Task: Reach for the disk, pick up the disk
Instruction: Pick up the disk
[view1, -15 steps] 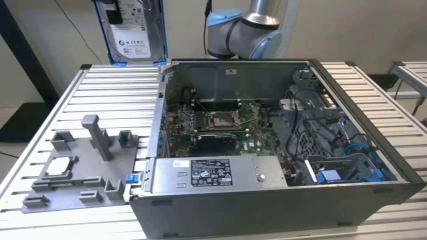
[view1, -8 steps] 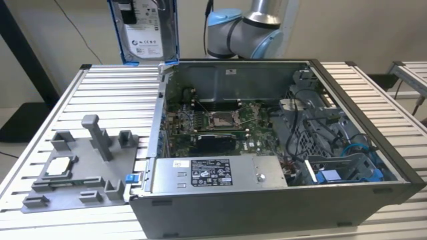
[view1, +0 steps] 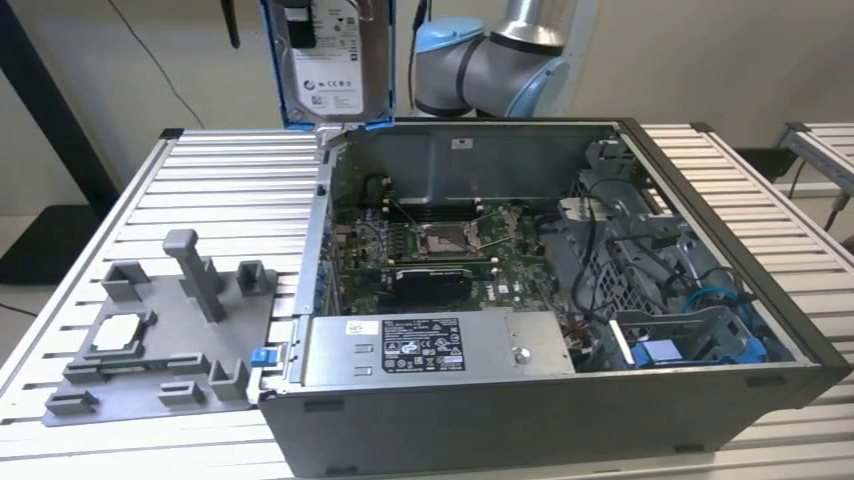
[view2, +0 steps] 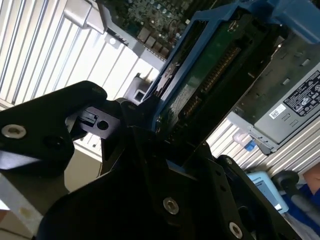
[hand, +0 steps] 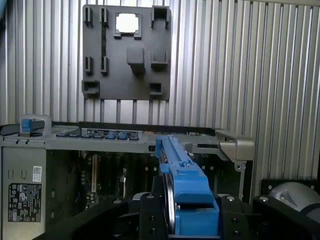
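Observation:
The disk hangs upright, high above the back left corner of the open computer case in the exterior view. It is silver-grey with a white label and a blue bracket around it. In the first wrist view its blue bracket runs edge-on between the black fingers of my gripper, which is shut on it. The second wrist view shows the disk's green circuit-board side clamped in the gripper, well above the case and table.
The open computer case lies on the slatted metal table, with motherboard and power supply exposed. A grey fixture plate holding a small square silver chip sits at the exterior view's left. The arm's joint stands behind the case.

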